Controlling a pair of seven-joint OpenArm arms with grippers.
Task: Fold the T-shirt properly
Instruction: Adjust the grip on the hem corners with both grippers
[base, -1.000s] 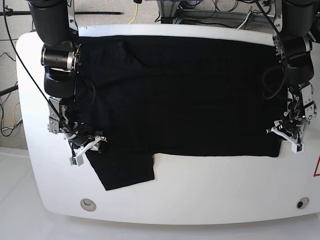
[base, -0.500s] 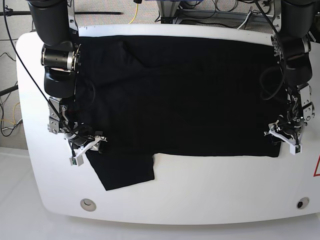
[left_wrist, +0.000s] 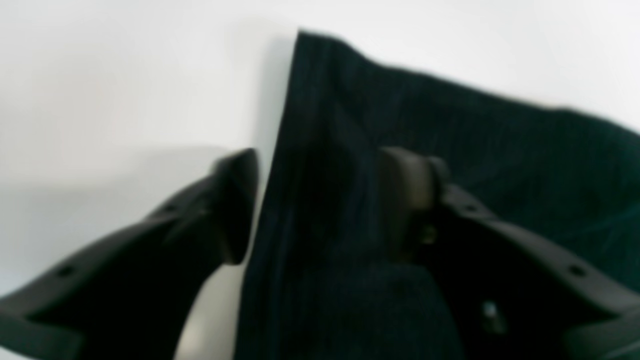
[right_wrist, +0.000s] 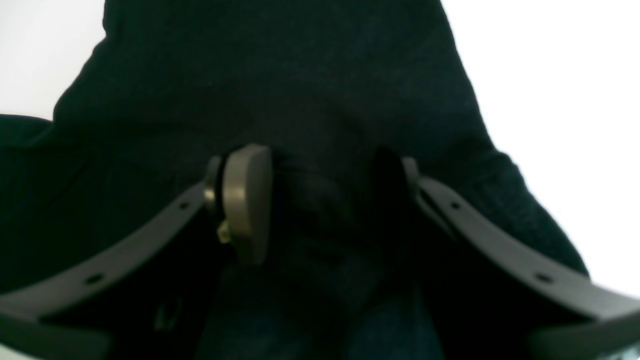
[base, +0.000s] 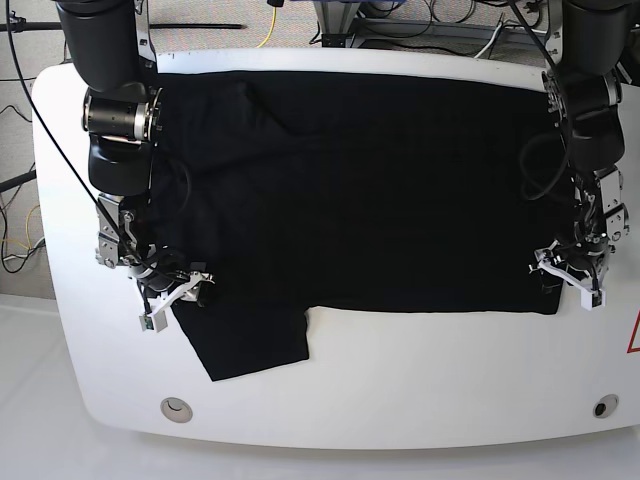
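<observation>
The black T-shirt (base: 350, 190) lies spread plain side up across the white table (base: 420, 380), one sleeve (base: 250, 345) pointing toward the front edge. My left gripper (base: 568, 283) stands open at the shirt's front right corner. In the left wrist view this gripper (left_wrist: 320, 200) straddles the T-shirt's (left_wrist: 450, 125) edge, one finger over bare table, the other over cloth. My right gripper (base: 172, 298) is low at the sleeve's left side. In the right wrist view its jaws (right_wrist: 320, 200) stand apart with the dark T-shirt (right_wrist: 300, 75) between and under them.
Two round holes (base: 176, 407) (base: 601, 407) sit near the table's front edge. Cables (base: 400, 15) run behind the back edge. A red warning mark (base: 634, 335) shows at the far right. Bare white tabletop runs along the front.
My left gripper has opened and let go of the shirt's front right corner, shifting slightly left. The right gripper and the shirt have stayed put.
</observation>
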